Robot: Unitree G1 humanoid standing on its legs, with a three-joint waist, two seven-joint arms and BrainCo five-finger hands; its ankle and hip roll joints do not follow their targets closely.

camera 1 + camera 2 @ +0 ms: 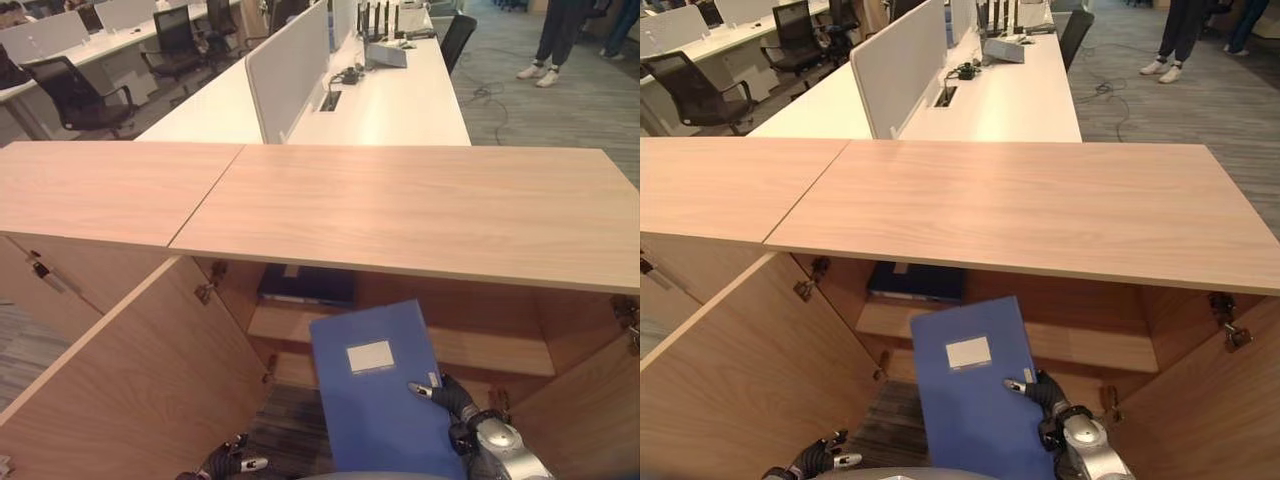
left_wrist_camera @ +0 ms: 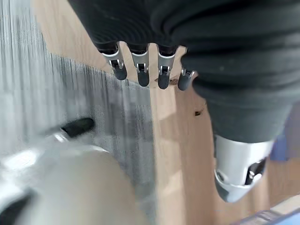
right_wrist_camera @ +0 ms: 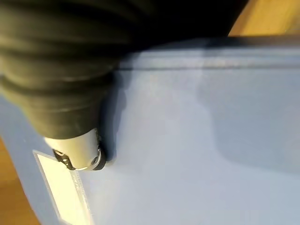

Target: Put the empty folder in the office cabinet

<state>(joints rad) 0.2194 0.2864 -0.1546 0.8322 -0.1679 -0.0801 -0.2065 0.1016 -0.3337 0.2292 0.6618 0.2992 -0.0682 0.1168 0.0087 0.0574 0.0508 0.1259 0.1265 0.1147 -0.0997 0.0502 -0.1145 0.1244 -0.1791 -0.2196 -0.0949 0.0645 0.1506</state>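
**Operator:** While my right hand pinches the blue folder by its right edge, thumb pressed on the front cover, the folder hangs tilted in front of the open cabinet, its top corner just short of the shelf. The white label faces me.

**Observer:** And the other hand?

**Operator:** My left hand sits low by the left door; its fingers hang loosely extended over the grey carpet and carry nothing.

**Observer:** What could go wrong?

**Operator:** Three things, in my judgement. The hold is on one edge only, so the smooth cover may pivot or slide out of the pinch. The upper corner may catch on the front lip of the shelf if I push in at this tilt. A dark folder already lies on the shelf at the back left, and the incoming one may ride onto it or shove it.

**Observer:** Surface and room?

**Operator:** Light wood tops the cabinet, bare, with both doors swung open. Beyond it run white desks with a divider panel, black office chairs, and a person's legs standing on carpet at far right.
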